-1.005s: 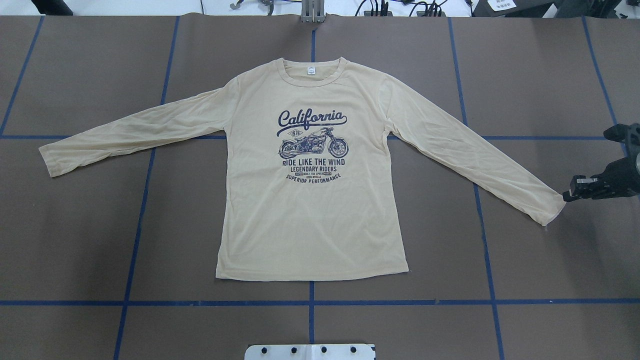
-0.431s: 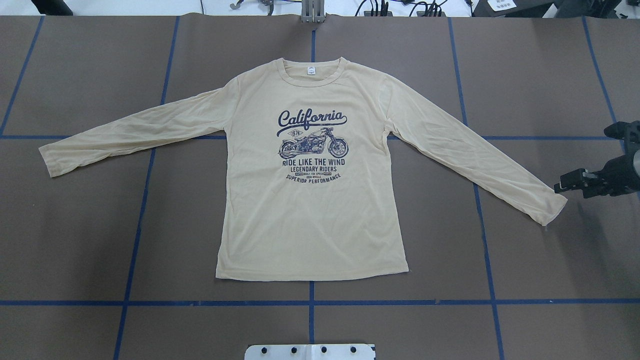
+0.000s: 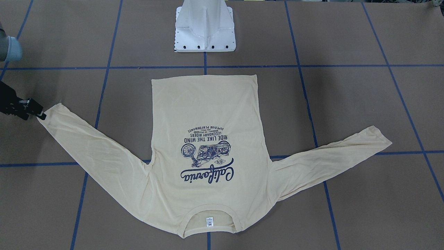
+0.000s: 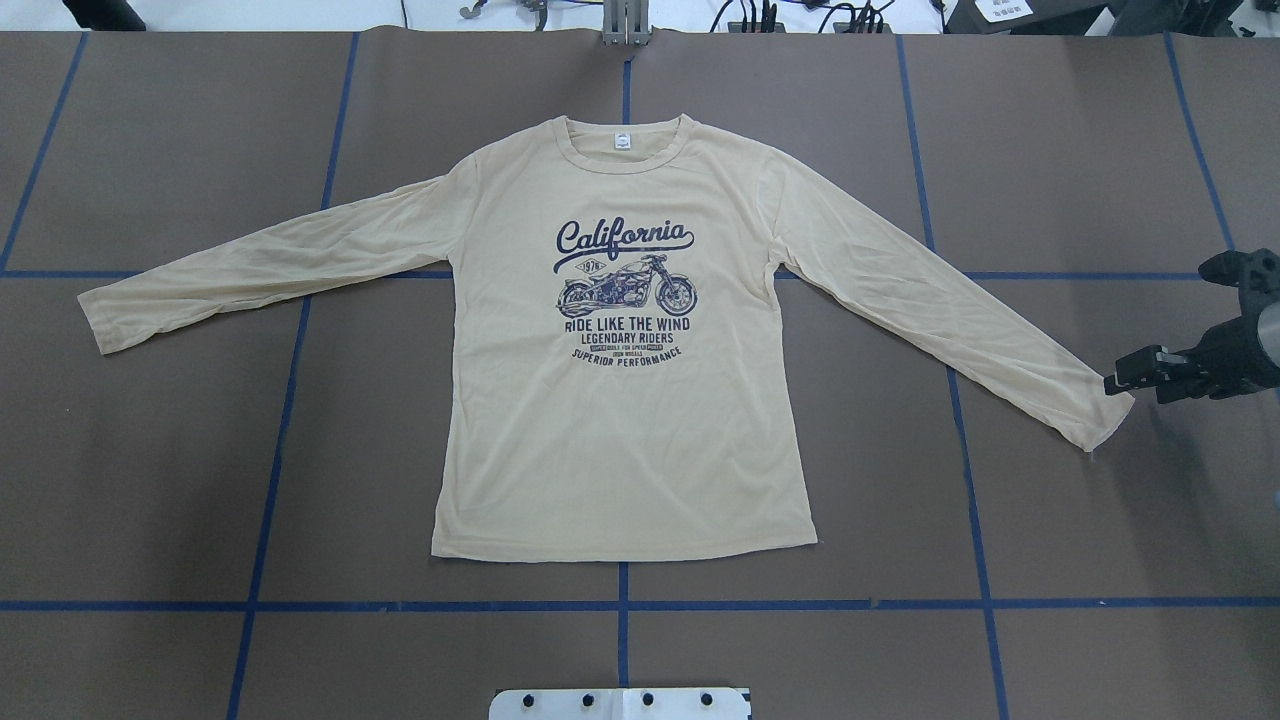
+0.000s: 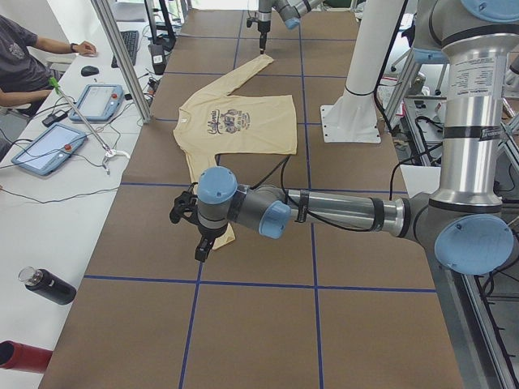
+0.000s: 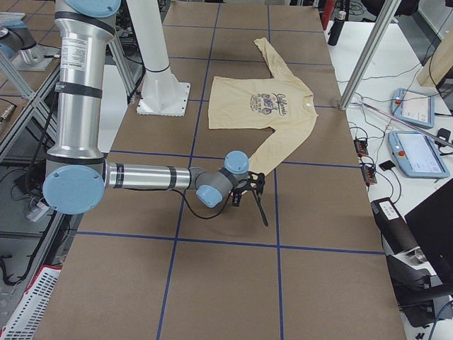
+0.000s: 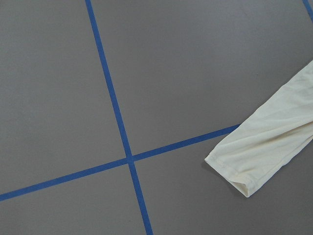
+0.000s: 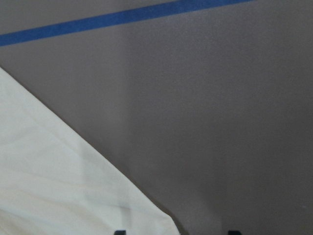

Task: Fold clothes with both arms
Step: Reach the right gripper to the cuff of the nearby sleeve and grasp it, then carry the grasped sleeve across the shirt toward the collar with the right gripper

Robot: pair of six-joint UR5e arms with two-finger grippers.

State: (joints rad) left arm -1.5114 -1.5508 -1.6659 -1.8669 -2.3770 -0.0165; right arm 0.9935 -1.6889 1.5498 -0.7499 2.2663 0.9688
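Observation:
The cream-yellow long-sleeved T-shirt (image 4: 620, 400) lies flat and print up on the brown table, both sleeves spread out; it also shows in the front-facing view (image 3: 204, 121). My right gripper (image 4: 1116, 381) is low at the right sleeve's cuff (image 4: 1100, 415), also seen in the front-facing view (image 3: 40, 115). In the right wrist view its fingertips (image 8: 120, 231) stand apart, open, with the cuff's corner (image 8: 146, 210) between them. My left gripper (image 5: 203, 245) hovers near the left sleeve's cuff (image 7: 254, 161); I cannot tell whether it is open or shut.
The white pedestal base (image 3: 204, 31) stands at the table's near edge, behind the shirt's hem. Blue tape lines (image 4: 620, 605) cross the brown table cover. An operator (image 5: 24, 57) sits at a side desk with tablets (image 5: 97, 101) and a bottle (image 5: 47, 285).
My right gripper has barely moved and is still at the right cuff. The shirt has not moved.

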